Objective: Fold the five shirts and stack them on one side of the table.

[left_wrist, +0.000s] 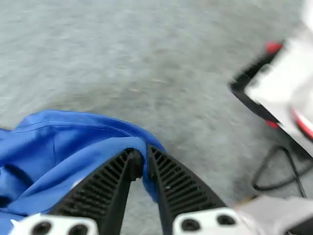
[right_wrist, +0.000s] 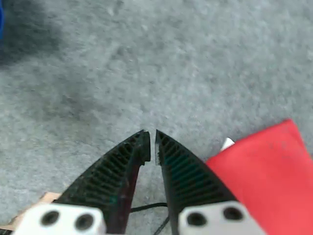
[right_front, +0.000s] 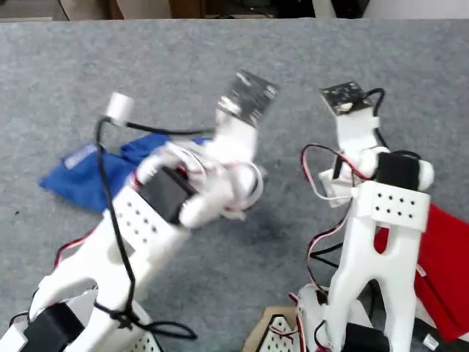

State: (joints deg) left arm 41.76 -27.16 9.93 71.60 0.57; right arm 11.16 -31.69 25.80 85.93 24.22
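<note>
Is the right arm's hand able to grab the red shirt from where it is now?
Probably yes. The right hand hangs over the grey table right beside the red shirt, with nothing between them. Its fingers look shut, so it would have to open first.

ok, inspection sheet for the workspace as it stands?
Surface: grey felt-like tabletop, no stains seen.
Job's things: blue shirt bunched at the left, not folded; red shirt lying flat at the right, beside the right arm.
Clutter: brown card piece between the arm bases.
Grippers: left gripper shut on the blue shirt's edge; right gripper shut, holding nothing, over bare tabletop next to the red shirt.
Cables: black cable looped along the left arm and crossing over the blue shirt; red, white and black wires hanging loose off the right arm.
Surroundings: dim furniture past the far edge, too dark to tell.
</note>
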